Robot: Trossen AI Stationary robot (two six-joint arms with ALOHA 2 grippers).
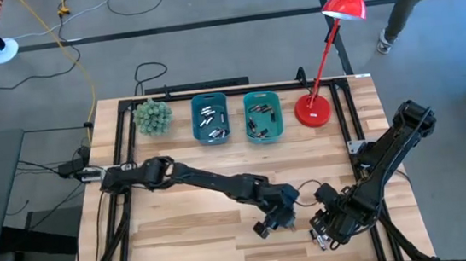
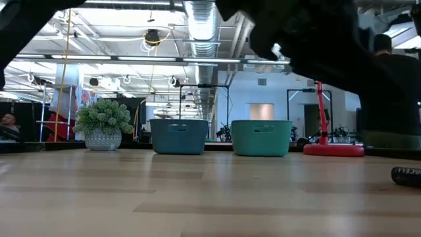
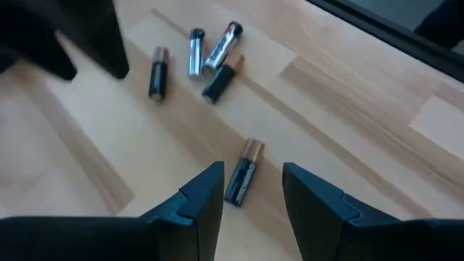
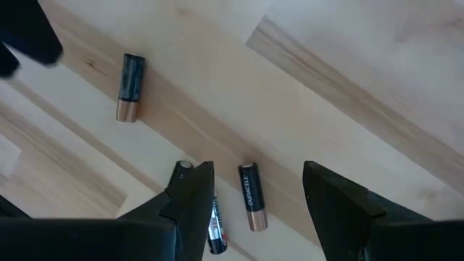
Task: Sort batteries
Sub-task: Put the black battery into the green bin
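Loose batteries lie flat on the wooden table near its near edge. In the left wrist view, my left gripper (image 3: pixel 252 177) is open above a dark, copper-ended battery (image 3: pixel 241 174) that lies between its fingers, apart from them. Several more batteries (image 3: pixel 196 58) lie in a cluster beyond. My right gripper (image 4: pixel 255 170) is open over another dark, copper-ended battery (image 4: pixel 251 196), which also lies between the fingers untouched. A second cell (image 4: pixel 214 226) is partly hidden by one finger, and a third (image 4: pixel 129 87) lies farther off. From above, the left gripper (image 1: pixel 274 222) and right gripper (image 1: pixel 322 232) hover close together.
Two teal bins (image 1: pixel 210 120) (image 1: pixel 263 116) holding batteries stand at the table's far edge, between a green potted plant (image 1: pixel 153 117) and a red desk lamp (image 1: pixel 315 110). Bare wood stretches between the bins and the grippers. A person's legs (image 1: pixel 405 2) show beyond the table.
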